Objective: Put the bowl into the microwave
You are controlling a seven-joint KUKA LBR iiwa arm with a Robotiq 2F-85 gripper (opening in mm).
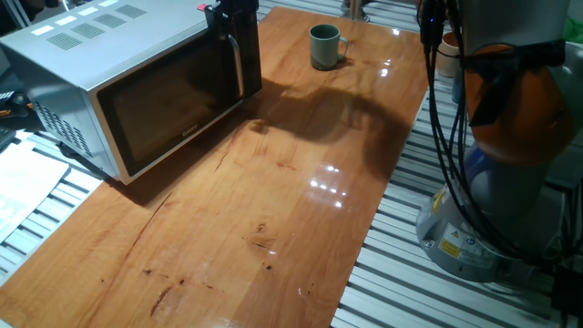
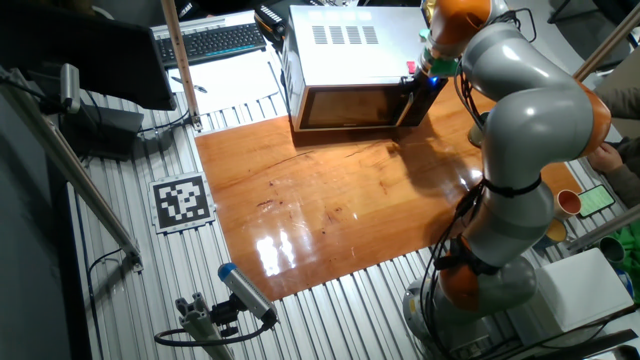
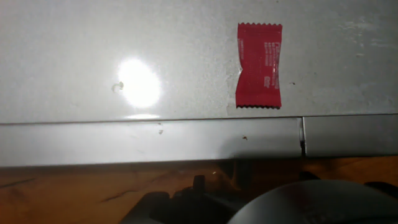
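Note:
The bowl (image 1: 324, 46), a small grey-green mug with one side handle, stands upright on the far part of the wooden table (image 1: 273, 210); it is hidden in the other fixed view. The microwave (image 1: 118, 82) sits at the left with its dark glass door closed. My gripper (image 1: 228, 38) is at the top of the door's vertical silver handle (image 1: 238, 68), at the microwave's front corner (image 2: 413, 92). Its dark fingers blend with the door, so their spacing is unclear. The hand view looks down on the microwave's top (image 3: 124, 56) and front edge.
A red wrapper (image 3: 259, 65) lies on the microwave's top near its front edge. A tan cup (image 1: 448, 53) stands off the table's far right edge, behind my cables. My arm's base (image 1: 483, 210) stands right of the table. A keyboard (image 2: 215, 42) and papers lie to the left of the microwave.

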